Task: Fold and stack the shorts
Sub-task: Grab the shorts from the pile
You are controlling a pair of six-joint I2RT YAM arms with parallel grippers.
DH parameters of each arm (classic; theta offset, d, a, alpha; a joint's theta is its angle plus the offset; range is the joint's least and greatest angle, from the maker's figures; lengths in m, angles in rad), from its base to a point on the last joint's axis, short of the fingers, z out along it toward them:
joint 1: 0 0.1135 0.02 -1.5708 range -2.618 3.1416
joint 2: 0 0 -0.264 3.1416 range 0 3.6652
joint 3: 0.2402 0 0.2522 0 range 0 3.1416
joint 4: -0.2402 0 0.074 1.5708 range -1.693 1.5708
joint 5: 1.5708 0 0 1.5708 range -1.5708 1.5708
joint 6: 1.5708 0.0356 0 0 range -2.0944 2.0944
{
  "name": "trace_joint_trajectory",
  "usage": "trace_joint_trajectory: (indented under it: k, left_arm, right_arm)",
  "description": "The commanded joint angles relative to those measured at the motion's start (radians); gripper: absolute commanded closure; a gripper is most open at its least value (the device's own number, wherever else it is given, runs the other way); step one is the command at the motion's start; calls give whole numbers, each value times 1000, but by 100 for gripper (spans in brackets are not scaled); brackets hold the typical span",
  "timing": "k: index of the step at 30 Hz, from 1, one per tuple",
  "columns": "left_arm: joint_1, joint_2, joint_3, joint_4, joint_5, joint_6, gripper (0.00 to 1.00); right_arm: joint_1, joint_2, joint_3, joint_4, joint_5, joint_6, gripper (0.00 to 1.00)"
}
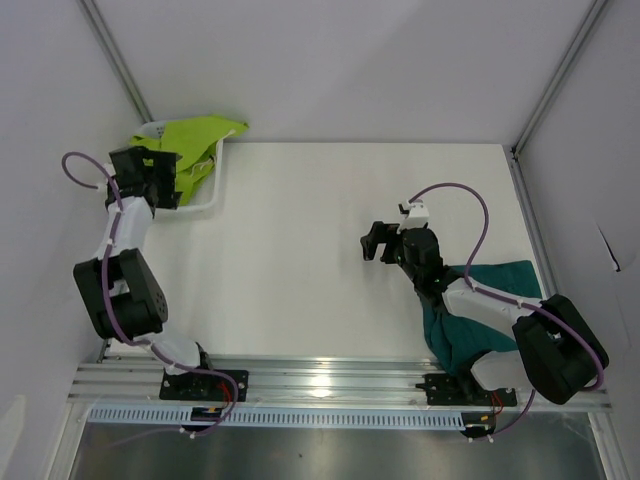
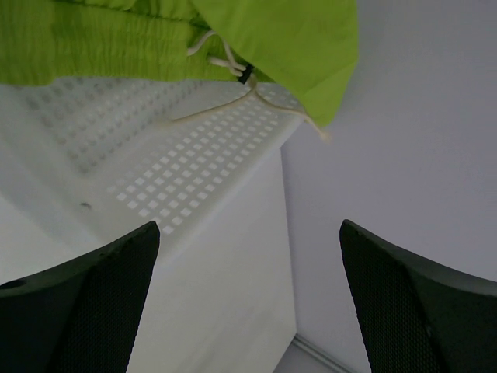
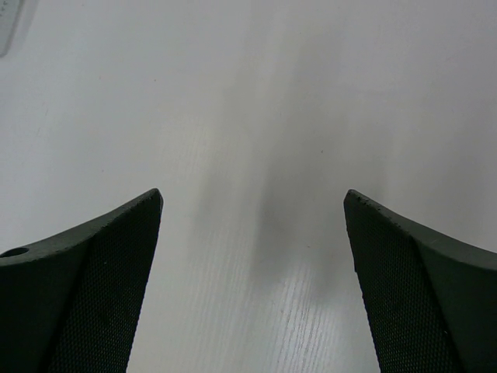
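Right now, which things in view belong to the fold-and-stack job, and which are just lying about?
For the job:
- lime shorts, heaped at the far left corner
- dark teal shorts, bunched at the near right

Just there:
- white mesh basket, with the lime pair lying on it
- table

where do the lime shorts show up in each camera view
Top external: lime shorts draped over the white mesh basket, far left corner.
Left wrist: lime shorts along the top edge.
Right wrist: not in it; only the table shows.
Shared landmark: the white mesh basket, in top external and left wrist.
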Motion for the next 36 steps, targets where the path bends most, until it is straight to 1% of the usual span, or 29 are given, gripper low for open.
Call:
trace_joint_trajectory:
  k: [1, 2, 3, 4, 5, 7, 8, 10, 13, 16, 20, 25, 26, 28, 29, 30, 32, 33, 34, 35, 36]
  left_arm:
    - [-26, 82, 172, 2, -63, -58, 1]
    - [-38, 151, 245, -55, -102, -38, 1]
    - [-43, 188, 330, -87, -119, -30, 1]
    - [-51, 223, 368, -118, -126, -29, 1]
    - [-58, 292, 472, -148, -151, -24, 1]
    - [-71, 355, 533, -176, -165, -24, 1]
    - [-81, 418, 635, -210, -183, -27, 1]
    - [-89, 479, 686, -230, -189, -35, 1]
    - [-92, 599, 833, -273, -180, -58, 1]
    - [-95, 676, 889, -272, -177, -71, 1]
    - [-95, 733, 895, -241, -180, -85, 1]
    - [-86, 843, 930, -198, -139, -122, 1]
    - [-84, 863, 951, -166, -139, -128, 1]
    - [-80, 913, 968, -132, -93, -142, 3]
    - [-78, 929, 985, -88, -88, -147, 5]
    - [-77, 943, 993, -60, -82, -151, 12]
    - [-71, 978, 998, 13, -71, -179, 21]
    - [-71, 987, 999, 43, -74, -187, 29]
    - [-66, 998, 999, 78, -74, -203, 35]
    - [-64, 1010, 1001, 116, -70, -207, 45]
    - [-63, 1038, 1030, 167, -62, -213, 65]
  right_arm:
    - [2, -21, 14, 56, 1, -7, 1]
    - [2, -24, 17, 56, 1, -7, 1]
    - [2, -24, 14, 55, 6, -7, 1]
    - [2, -24, 14, 53, 6, -4, 1]
    - [2, -24, 14, 53, 7, -3, 1]
    - [1, -23, 15, 52, 9, -6, 1]
    - [1, -18, 17, 52, 13, -7, 1]
    - [-4, -14, 18, 49, 15, -9, 1]
    - [-4, -15, 15, 47, 36, -13, 1]
    - [-10, -18, 12, 50, 41, -13, 0]
    - [-21, -13, 20, 42, 41, -13, 1]
    - [-28, -17, 15, 39, 49, -12, 1]
    - [-28, -18, 15, 41, 47, -12, 1]
    - [-30, -17, 17, 39, 46, -13, 1]
    - [-30, -17, 17, 39, 49, -15, 1]
    - [-30, -18, 18, 38, 47, -16, 1]
    - [-32, -27, 17, 36, 47, -21, 0]
    - [-32, -29, 15, 36, 49, -21, 1]
    - [-32, -30, 14, 36, 50, -21, 0]
    - [-33, -33, 12, 36, 49, -21, 1]
    - [-33, -32, 12, 38, 47, -21, 1]
